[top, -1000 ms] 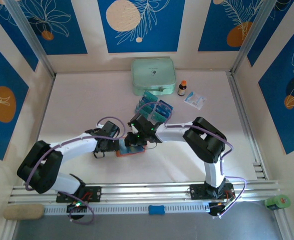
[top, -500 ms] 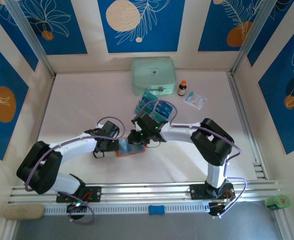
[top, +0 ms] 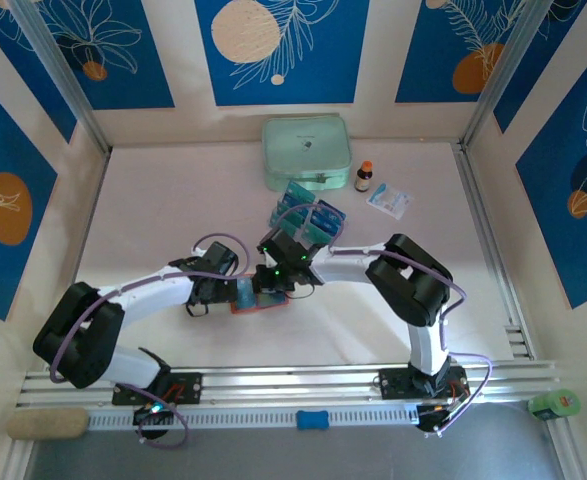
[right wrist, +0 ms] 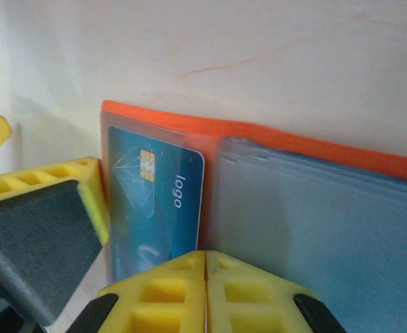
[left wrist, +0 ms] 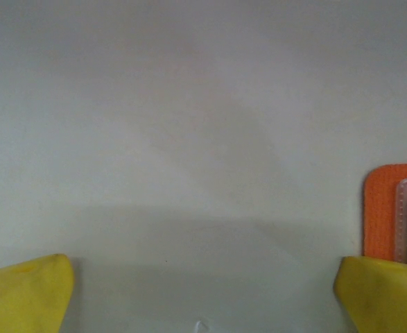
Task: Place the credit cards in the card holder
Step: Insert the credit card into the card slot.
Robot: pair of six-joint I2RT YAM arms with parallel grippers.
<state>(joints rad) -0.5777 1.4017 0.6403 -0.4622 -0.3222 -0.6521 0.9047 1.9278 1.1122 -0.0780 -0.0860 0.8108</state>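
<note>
Orange fabric card holder (right wrist: 210, 135) lies open on the pale counter (left wrist: 189, 139), a glossy teal credit card (right wrist: 154, 201) seemingly inside its frosted pocket. Right fingers (right wrist: 168, 291) press together just before it; left fingers (left wrist: 23, 291) gape wide beside its rounded corner.

Left gripper (left wrist: 203, 297) wide open; right gripper (right wrist: 205, 267) fully closed; both low, close together.

The white table (top: 153, 200) carries card holder (top: 254, 304), mint case (top: 306, 153), bottle (top: 364, 177), sachet (top: 389, 201), perhaps a rack (top: 305, 213).
</note>
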